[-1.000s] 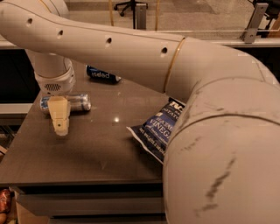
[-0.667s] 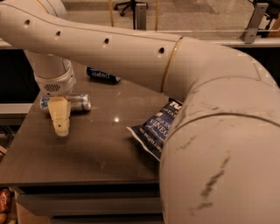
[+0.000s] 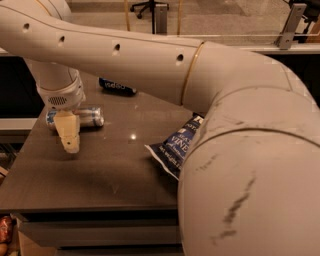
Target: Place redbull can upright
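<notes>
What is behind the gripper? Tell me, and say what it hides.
Behind the gripper, the redbull can lies on its side on the table. The gripper covers the can's middle; only its ends show.

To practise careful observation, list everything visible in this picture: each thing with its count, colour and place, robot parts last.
table: one, dark brown, centre of view.
silver can: one, silver and blue, lying on its side at the table's left, behind the gripper.
dark can: one, dark blue with white lettering, lying at the table's far edge.
chip bag: one, dark blue, table's right, partly hidden by the arm.
office chairs: two, dark, far background.
arm: one, white, crossing from right to left.
gripper: one, beige, pointing down over the table's left.
</notes>
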`<control>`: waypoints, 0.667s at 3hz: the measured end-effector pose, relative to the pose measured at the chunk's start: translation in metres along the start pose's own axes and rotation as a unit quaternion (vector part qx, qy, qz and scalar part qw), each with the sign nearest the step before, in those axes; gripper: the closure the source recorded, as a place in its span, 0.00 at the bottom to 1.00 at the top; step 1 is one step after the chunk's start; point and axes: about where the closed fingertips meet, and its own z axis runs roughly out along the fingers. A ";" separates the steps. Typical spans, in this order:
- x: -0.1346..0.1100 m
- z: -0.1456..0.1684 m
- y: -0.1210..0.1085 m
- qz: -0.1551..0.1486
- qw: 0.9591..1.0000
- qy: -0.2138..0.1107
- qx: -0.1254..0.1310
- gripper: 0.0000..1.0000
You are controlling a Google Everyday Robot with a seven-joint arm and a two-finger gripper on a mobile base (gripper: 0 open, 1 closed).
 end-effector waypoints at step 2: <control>-0.002 0.000 0.001 -0.003 1.000 -0.001 0.000 0.50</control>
